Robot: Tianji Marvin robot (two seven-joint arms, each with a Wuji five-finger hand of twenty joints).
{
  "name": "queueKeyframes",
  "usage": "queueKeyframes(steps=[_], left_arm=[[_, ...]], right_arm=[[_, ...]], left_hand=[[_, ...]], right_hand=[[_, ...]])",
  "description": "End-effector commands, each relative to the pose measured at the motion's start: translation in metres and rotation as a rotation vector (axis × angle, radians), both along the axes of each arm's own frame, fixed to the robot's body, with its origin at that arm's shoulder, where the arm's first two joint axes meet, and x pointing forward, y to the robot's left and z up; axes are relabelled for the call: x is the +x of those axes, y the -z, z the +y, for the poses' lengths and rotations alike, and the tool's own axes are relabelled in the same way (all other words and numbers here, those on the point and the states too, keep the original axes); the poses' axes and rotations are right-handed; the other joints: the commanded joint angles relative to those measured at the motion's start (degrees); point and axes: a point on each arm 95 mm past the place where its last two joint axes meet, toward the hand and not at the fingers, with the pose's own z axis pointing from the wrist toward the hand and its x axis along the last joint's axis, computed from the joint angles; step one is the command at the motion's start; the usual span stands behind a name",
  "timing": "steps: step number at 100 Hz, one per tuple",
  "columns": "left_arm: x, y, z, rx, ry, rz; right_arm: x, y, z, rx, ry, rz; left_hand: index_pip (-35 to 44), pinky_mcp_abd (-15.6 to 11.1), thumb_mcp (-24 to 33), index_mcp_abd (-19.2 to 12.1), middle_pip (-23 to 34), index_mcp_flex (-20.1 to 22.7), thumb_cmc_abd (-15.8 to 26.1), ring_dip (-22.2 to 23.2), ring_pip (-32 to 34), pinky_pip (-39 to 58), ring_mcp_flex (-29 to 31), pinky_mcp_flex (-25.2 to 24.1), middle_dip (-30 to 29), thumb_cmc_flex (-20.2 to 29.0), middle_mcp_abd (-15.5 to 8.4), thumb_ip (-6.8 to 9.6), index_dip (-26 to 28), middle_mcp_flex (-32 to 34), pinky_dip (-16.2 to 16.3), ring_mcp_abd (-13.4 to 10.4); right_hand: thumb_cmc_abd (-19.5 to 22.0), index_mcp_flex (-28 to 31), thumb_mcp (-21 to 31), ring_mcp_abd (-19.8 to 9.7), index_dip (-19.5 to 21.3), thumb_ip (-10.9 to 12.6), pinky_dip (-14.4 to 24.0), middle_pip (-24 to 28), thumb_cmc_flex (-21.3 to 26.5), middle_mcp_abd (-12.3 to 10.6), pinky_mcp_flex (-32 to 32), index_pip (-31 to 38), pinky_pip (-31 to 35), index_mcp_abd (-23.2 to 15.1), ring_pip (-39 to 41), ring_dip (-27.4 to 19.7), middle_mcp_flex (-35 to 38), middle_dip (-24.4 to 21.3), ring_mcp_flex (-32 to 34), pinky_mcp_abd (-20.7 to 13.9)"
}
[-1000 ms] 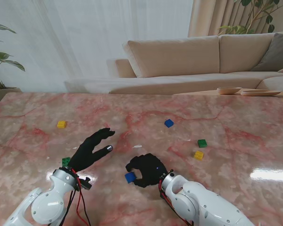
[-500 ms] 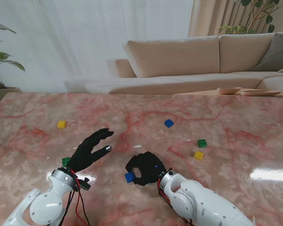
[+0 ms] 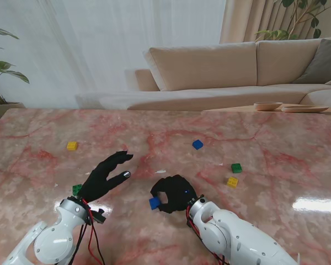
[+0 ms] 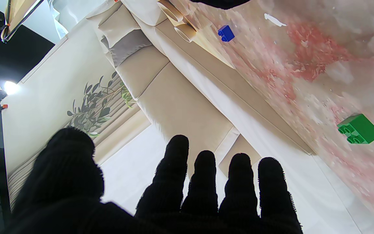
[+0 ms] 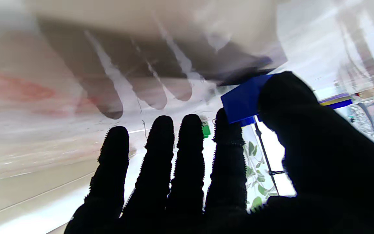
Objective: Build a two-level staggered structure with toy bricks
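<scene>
My right hand is shut on a blue brick, pinched between thumb and index finger just over the table, near the middle and close to me. The right wrist view shows that blue brick against the thumb of the right hand. My left hand hovers open to the left of it, fingers spread and pointing far-right. A green brick lies beside the left wrist and also shows in the left wrist view. Another blue brick lies farther out.
A yellow brick lies far left. A green brick and a yellow brick lie together to the right. A small white scrap sits between the hands. A sofa stands beyond the pink marble table.
My right hand has shifted slightly right and away from me, carrying the blue brick at the same height. The left hand has barely moved.
</scene>
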Motion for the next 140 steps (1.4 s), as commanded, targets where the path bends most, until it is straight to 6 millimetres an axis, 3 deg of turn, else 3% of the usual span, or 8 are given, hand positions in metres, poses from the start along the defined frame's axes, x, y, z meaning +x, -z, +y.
queueKeyframes(steps=[1,50,109,120,127,133,135,140], left_arm=[[-0.003,0.002,0.0,0.003,0.001,0.01],[-0.003,0.001,0.001,0.007,-0.001,0.015],[-0.004,0.001,0.004,0.013,0.005,0.029],[-0.004,0.001,0.004,0.015,0.005,0.03],[-0.004,0.001,0.004,0.016,0.005,0.031],[-0.004,0.001,0.004,0.016,0.005,0.031],[-0.004,0.001,0.004,0.016,0.005,0.031],[-0.004,0.001,0.004,0.016,0.006,0.03]], right_arm=[[0.002,0.0,-0.002,-0.007,0.032,0.006],[0.029,-0.01,-0.031,-0.03,0.209,0.026],[0.047,0.003,-0.051,-0.035,0.243,0.065],[0.049,0.004,-0.052,-0.04,0.239,0.065],[0.048,0.005,-0.052,-0.042,0.235,0.069],[0.047,0.006,-0.052,-0.042,0.233,0.074],[0.047,0.006,-0.053,-0.043,0.232,0.076],[0.046,0.007,-0.053,-0.044,0.23,0.079]], left_hand=[[0.3,-1.1,0.1,-1.7,-0.2,1.3,1.4,-0.3,-1.3,-0.7,0.1,-0.4,-0.5,-0.5,-1.2,0.04,-0.1,0.1,-0.1,-2.9],[0.3,-0.9,-0.2,-1.6,-0.3,1.6,1.6,-0.3,-1.4,-1.1,0.1,-0.4,-0.5,-0.1,-1.2,-0.07,0.0,0.3,-0.3,-2.8],[0.3,-0.6,-0.3,-1.9,-0.5,2.0,1.8,-0.4,-1.5,-1.4,0.4,-0.4,-0.5,0.3,-0.9,-0.23,0.1,0.8,-0.4,-2.8],[0.3,-0.6,-0.4,-1.8,-0.5,2.1,1.7,-0.4,-1.5,-1.4,0.5,-0.4,-0.5,0.4,-1.0,-0.26,0.1,0.9,-0.4,-2.9],[0.3,-0.6,-0.5,-1.9,-0.4,2.1,1.8,-0.4,-1.5,-1.4,0.5,-0.4,-0.5,0.4,-2.0,-0.29,0.1,1.1,-0.4,-2.9],[0.3,-0.6,-0.5,-1.9,-0.5,2.1,1.8,-0.4,-1.5,-1.4,0.6,-0.4,-0.5,0.4,-0.9,-0.29,0.1,0.9,-0.4,-3.0],[0.3,-0.6,-0.5,-1.9,-0.4,2.2,1.8,-0.4,-1.5,-1.4,0.6,-0.4,-0.5,0.4,-2.0,-0.3,0.1,1.1,-0.4,-3.0],[0.3,-0.6,-0.5,-1.9,-0.4,2.1,1.8,-0.4,-1.5,-1.4,0.6,-0.4,-0.5,0.4,-2.0,-0.3,0.1,1.1,-0.4,-3.0]], right_hand=[[2.4,1.9,2.1,0.1,0.4,-2.0,1.1,-0.4,1.2,-1.6,-1.0,5.6,1.1,-5.6,0.6,0.1,0.2,1.2,1.0,-0.4],[3.3,0.1,1.7,0.1,-0.6,-0.8,1.1,-0.4,-0.8,-1.2,-2.2,4.2,0.5,-3.4,0.4,0.0,-1.8,1.2,-0.8,-0.5],[4.2,-2.1,2.4,-0.1,-0.9,0.7,0.8,-0.2,-2.0,-1.3,-2.8,1.7,-0.7,-1.4,0.3,-0.1,-3.6,1.0,-2.1,-0.7],[4.0,-2.4,2.7,0.0,-0.7,1.8,0.8,-0.2,-2.9,-1.2,-2.9,0.8,-0.8,-0.7,0.3,-0.2,-4.1,0.8,-2.4,-0.8],[4.5,-2.5,0.5,0.0,-0.3,3.7,0.9,-0.5,-2.9,-1.0,-3.2,-0.7,-1.1,0.0,0.1,-0.4,-4.7,0.5,-2.8,-0.8],[5.1,-2.6,-1.7,0.1,0.1,6.6,1.1,-0.7,-3.1,-0.8,-3.4,-2.2,-1.3,0.8,-0.1,-0.4,-5.2,0.3,-3.2,-0.7],[5.3,-2.7,-2.7,0.1,0.3,7.3,1.1,-0.9,-3.1,-0.8,-3.5,-2.6,-1.4,0.9,-0.2,-0.4,-5.4,0.2,-3.4,-0.7],[5.3,-2.9,-5.0,0.2,0.6,7.7,1.2,-1.0,-3.0,-0.7,-3.6,-3.3,-1.6,1.3,-0.2,-0.4,-5.6,0.1,-3.5,-0.7]])
